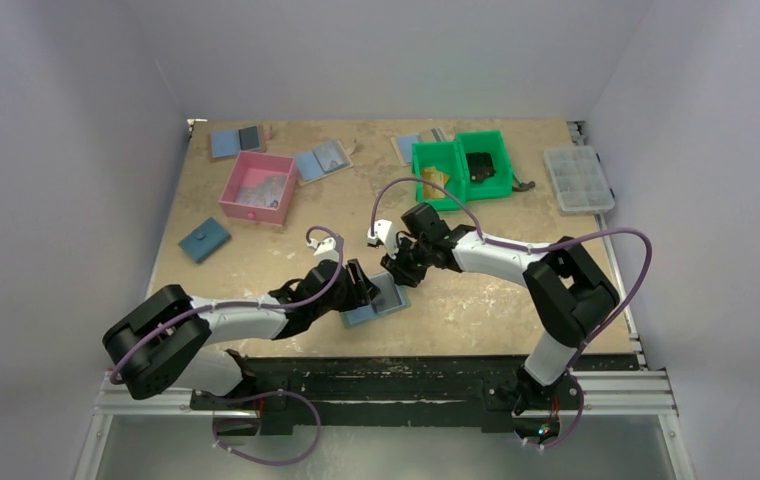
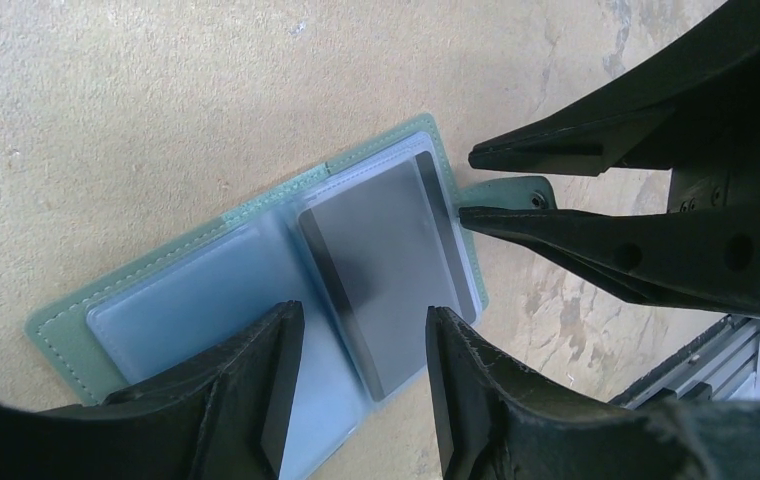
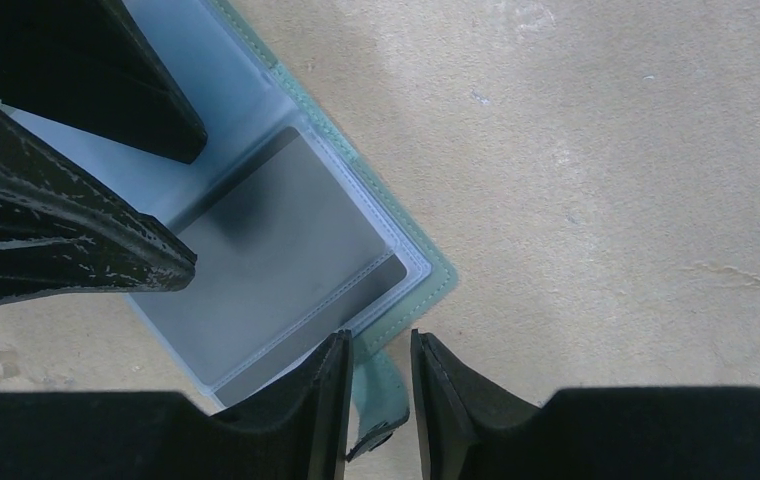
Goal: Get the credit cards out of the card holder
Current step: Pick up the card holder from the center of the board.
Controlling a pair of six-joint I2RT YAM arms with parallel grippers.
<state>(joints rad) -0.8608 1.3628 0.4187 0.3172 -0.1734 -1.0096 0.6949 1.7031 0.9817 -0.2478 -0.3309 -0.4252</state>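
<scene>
The card holder [image 1: 388, 297] lies open at 6 o'clock on the table [image 1: 256, 262], with 1 dark card [image 2: 386, 270] in its clear sleeve. Removal looks barely begun. The left gripper [image 2: 364, 315] stands half-wide over the card's end. The right gripper [image 3: 378, 340] is narrow astride the tab [image 3: 381, 395]; I cannot tell whether it pinches. Next, a finger must catch the card's edge. Any other cards are hidden.
</scene>
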